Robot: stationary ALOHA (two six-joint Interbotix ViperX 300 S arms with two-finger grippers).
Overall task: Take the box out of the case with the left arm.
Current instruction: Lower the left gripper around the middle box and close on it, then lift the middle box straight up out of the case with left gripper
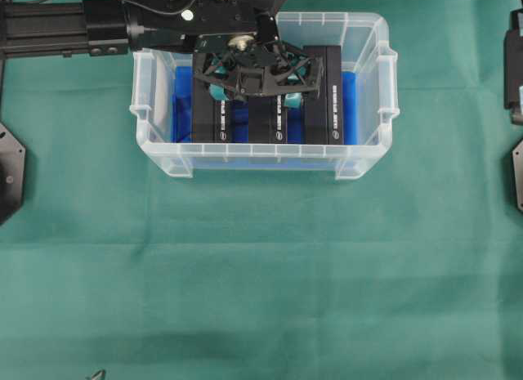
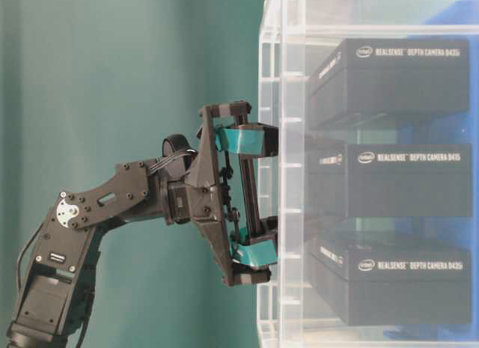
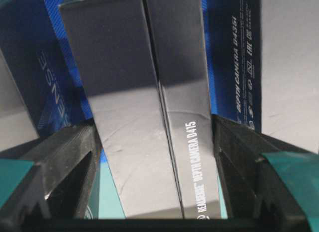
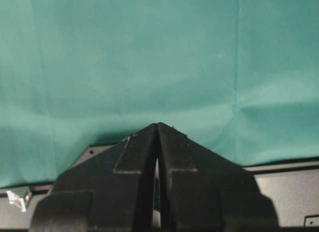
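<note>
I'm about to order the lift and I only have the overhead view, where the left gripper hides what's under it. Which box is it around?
Observer: The left wrist view shows the left gripper straddling the middle box, the one marked D415, with neighbouring boxes on either side.
Operator: Is it clamped on it yet?
Observer: That view shows the fingers lying close along both long sides of the box. Whether they actually press on it cannot be told.
</note>
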